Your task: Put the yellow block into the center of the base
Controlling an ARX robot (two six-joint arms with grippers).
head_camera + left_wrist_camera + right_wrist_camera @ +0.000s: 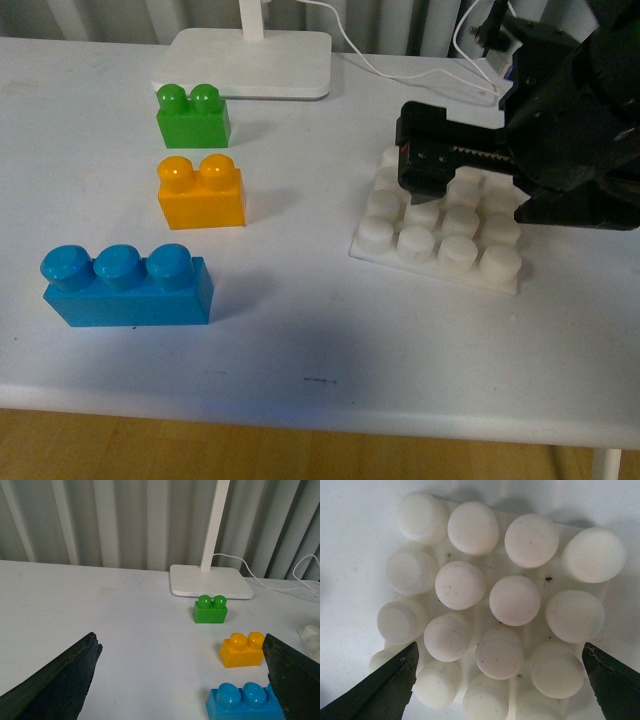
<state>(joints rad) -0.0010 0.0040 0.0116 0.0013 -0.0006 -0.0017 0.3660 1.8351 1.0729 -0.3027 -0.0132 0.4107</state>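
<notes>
The yellow block stands on the white table, left of centre, between a green brick and a blue brick. The white studded base lies to the right. My right gripper hovers open and empty just above the base. In the right wrist view the base fills the picture between the open fingers. My left gripper is out of the front view. It is open and empty, held level well above the table, and the yellow block lies ahead near its one finger.
A white lamp foot with its pole stands at the back, its cable trailing behind the base. The green brick and blue brick flank the yellow one. The table's front edge runs close below the blue brick.
</notes>
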